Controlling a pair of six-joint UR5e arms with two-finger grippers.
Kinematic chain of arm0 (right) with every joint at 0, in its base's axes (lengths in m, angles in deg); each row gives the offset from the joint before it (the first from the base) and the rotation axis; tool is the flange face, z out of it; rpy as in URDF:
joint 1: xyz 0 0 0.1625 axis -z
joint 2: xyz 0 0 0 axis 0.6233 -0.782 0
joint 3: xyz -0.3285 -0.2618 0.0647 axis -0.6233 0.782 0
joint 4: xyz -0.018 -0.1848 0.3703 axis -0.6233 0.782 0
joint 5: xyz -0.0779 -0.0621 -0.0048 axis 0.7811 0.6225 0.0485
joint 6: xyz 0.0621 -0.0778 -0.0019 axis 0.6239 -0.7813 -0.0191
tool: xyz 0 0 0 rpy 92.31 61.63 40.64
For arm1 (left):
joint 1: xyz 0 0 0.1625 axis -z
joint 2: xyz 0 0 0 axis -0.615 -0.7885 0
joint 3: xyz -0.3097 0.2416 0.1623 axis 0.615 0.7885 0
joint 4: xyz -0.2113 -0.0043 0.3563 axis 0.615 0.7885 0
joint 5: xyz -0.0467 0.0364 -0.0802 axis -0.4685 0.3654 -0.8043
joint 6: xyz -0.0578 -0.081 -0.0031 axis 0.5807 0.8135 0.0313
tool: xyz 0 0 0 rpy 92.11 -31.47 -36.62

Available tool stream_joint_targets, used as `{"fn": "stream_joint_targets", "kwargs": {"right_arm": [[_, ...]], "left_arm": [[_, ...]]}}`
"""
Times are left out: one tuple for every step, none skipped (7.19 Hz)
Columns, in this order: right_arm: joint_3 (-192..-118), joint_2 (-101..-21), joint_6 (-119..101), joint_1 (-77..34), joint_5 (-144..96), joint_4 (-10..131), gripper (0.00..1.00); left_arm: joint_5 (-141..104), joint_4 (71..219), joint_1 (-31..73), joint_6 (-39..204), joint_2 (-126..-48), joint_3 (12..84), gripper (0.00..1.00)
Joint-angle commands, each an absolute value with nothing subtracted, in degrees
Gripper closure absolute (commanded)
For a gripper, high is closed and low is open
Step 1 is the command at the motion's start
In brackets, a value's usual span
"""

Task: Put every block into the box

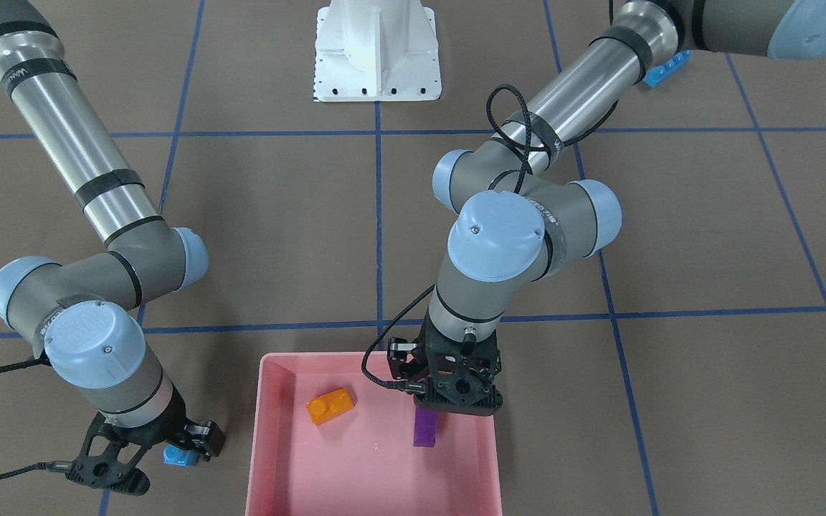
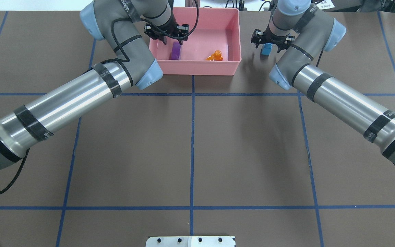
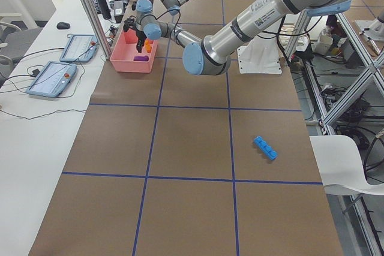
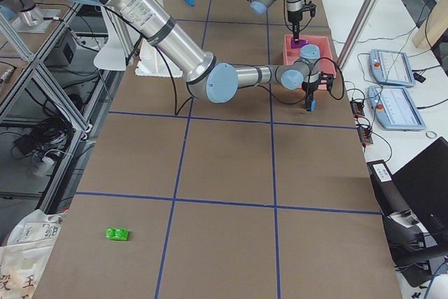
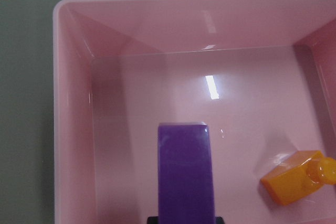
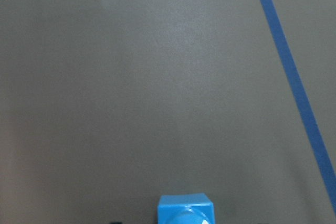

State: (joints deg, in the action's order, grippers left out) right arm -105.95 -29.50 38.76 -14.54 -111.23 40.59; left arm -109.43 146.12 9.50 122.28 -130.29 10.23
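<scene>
The pink box (image 1: 269,430) holds the orange sloped block (image 1: 330,405), which lies on its floor. My left gripper (image 1: 433,408) hangs inside the box, letting go of the long purple block (image 1: 425,428), which points down from the fingers; the left wrist view shows that block (image 5: 185,171) above the box floor (image 5: 252,103). My right gripper (image 2: 268,45) is outside the box, beside its wall, open around the tiny blue block (image 2: 266,50) on the table. The long blue block (image 3: 264,147) and the green block (image 4: 117,233) lie far off on the table.
The white robot base plate (image 1: 377,64) stands at the table's robot side. Blue tape lines (image 2: 192,137) cross the brown table. Tablets (image 3: 51,79) lie on a white bench past the box. Metal frames (image 3: 336,58) stand beside the table.
</scene>
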Motion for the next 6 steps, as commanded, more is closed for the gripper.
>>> {"fn": "stream_joint_targets", "kwargs": {"right_arm": [[-105.8, -29.4, 38.8, -14.4, -111.2, 40.6, 0.96], [-105.8, -29.4, 38.8, -14.4, -111.2, 40.6, 1.00], [-105.9, -28.8, 38.6, -15.5, -111.4, 40.7, 1.00], [-107.9, -28.5, 38.4, -18.2, -113.6, 41.1, 1.00], [-108.8, -26.7, 38.8, -19.8, -114.6, 41.3, 1.00], [-108.8, -22.6, 40.6, -21.1, -116.7, 44.5, 1.00]], "left_arm": [[-110.2, 145.6, 10.4, 122.5, -130.3, 13.1, 0.00], [-113.1, 144.6, 11.1, 122.4, -129.1, 16.4, 0.00], [-117.0, 144.1, 12.2, 122.3, -124.5, 21.4, 0.00], [-119.0, 144.0, 13.5, 121.9, -115.7, 31.0, 0.00], [-119.6, 144.0, 13.7, 121.7, -108.2, 39.3, 0.00], [-119.6, 144.1, 13.8, 121.0, -101.0, 46.0, 0.00]]}}
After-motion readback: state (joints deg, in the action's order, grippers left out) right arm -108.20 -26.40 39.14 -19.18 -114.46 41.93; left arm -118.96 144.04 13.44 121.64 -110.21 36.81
